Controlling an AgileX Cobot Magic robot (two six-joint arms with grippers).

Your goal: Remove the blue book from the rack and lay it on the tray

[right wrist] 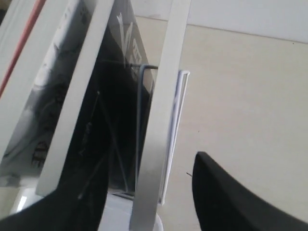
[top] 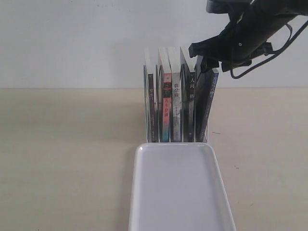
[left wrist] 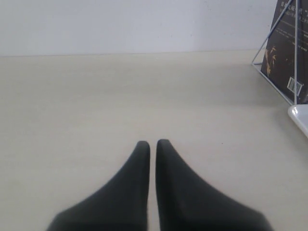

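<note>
The rack (top: 146, 91) holds several upright books, with the white tray (top: 178, 192) lying just in front of it. The blue book (top: 208, 103) is the rightmost one and leans in its slot. My right gripper (top: 207, 65) hovers at the book's top edge. In the right wrist view this gripper (right wrist: 149, 168) is open, its fingers either side of the book's pale page edge (right wrist: 161, 120), and a gap shows beside the right finger (right wrist: 226, 197). My left gripper (left wrist: 153, 144) is shut on nothing, low over bare table, with the rack (left wrist: 274, 62) off to one side.
A black-spined book (top: 190, 96) stands right beside the blue one, and a pink-and-teal-spined book (top: 165, 108) further left. A corner of the tray (left wrist: 301, 115) shows in the left wrist view. A white wall rises behind the table.
</note>
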